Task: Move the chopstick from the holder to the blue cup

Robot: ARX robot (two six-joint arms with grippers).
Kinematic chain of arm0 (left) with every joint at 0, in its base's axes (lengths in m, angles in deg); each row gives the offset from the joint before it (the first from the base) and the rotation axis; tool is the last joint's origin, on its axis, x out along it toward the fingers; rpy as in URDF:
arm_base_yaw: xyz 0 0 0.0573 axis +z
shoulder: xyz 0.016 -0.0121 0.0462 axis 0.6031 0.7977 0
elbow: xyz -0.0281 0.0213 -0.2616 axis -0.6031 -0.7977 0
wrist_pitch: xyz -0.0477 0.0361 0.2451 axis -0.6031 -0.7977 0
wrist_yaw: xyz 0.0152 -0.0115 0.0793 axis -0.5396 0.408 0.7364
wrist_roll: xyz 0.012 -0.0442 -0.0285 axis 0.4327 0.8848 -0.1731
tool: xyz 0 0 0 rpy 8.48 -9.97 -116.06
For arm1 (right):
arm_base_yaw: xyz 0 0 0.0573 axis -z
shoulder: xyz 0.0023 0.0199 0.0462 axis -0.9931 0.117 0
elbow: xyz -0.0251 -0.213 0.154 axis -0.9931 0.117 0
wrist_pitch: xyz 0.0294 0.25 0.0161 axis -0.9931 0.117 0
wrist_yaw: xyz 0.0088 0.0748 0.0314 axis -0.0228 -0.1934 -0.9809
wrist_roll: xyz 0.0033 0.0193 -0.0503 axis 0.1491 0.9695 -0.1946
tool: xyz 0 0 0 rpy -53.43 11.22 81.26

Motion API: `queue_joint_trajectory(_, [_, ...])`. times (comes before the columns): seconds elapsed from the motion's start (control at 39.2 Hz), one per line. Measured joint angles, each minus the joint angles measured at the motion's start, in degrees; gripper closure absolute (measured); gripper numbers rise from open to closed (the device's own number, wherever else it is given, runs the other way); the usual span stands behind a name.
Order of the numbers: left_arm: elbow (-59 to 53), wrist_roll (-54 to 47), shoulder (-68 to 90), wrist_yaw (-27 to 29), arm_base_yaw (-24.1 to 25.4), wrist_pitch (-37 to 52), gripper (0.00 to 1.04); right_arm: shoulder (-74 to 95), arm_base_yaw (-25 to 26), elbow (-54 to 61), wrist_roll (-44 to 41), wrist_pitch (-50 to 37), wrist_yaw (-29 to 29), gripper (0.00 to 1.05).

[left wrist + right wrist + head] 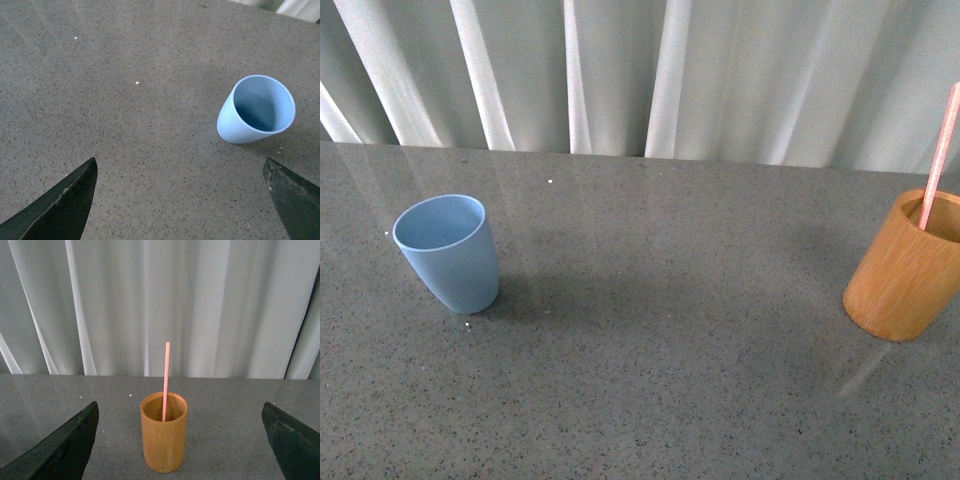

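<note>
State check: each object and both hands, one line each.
blue cup: upright, empty
holder: upright, chopstick inside
chopstick: standing in the holder, top above the rim, not gripped
left hand: open, empty, pointed at the blue cup
right hand: open, empty, pointed at the holder

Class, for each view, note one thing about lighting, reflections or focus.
Front view: the glossy table mirrors the curtain as pale streaks; a soft shadow lies right of the blue cup. Left wrist view: the left claw is a dark, featureless shape. Right wrist view: holder and chopstick look sharp, evenly lit.
</note>
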Motion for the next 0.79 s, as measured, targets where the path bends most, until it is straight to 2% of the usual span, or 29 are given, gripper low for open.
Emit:
queue_joint_trajectory(0.2, [9.62,-1.03,10.86,-1.18,-2.27,-3.02,0.07,0.00,0.00,0.00,0.00,0.00,0.02,0.10])
queue_joint_trajectory(0.33, [13.18,-0.22,15.85,-1.18,-5.95,-4.04,0.07,0.00,0.00,0.00,0.00,0.00,0.00,0.10])
queue_joint_trajectory(0.49, [15.63,1.55,25.05,1.86,-10.71,-2.80,0.07,0.00,0.00,0.00,0.00,0.00,0.00,0.10])
queue_joint_trajectory(0.79, [21.59,3.37,35.98,4.22,-12.37,-0.61,0.07,0.00,0.00,0.00,0.00,0.00,0.00,0.10])
